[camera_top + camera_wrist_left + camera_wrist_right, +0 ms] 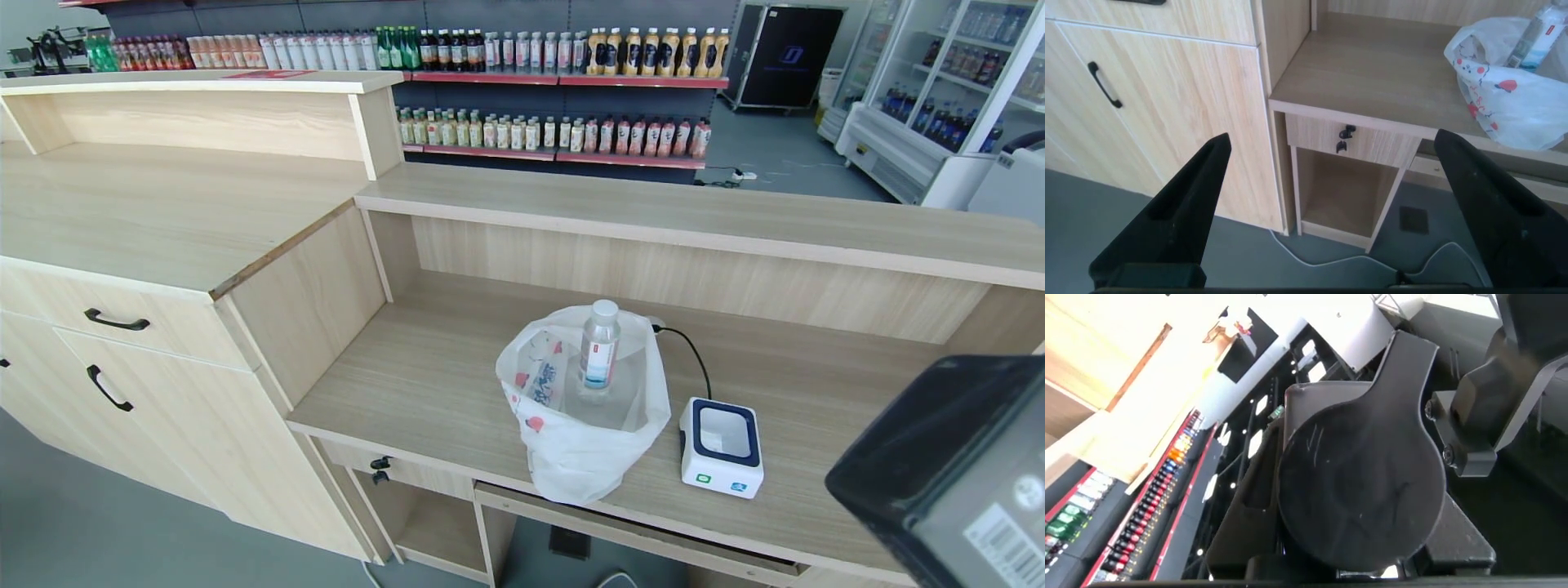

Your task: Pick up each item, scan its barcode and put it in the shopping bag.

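With the bottle [599,347] standing tall in the floppy shopping bag [584,457] at the tabletop [424,384] edge, a clumsy reach by the left gripper [1333,139], fingers spread wide, could topple it.

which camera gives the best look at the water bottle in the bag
Head view: the water bottle stands upright in the shopping bag, cap and label clear. The left wrist view catches part of it at the frame edge; the right wrist view faces shop shelves.

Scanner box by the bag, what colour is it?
The scanner is white with a dark blue frame; head view.
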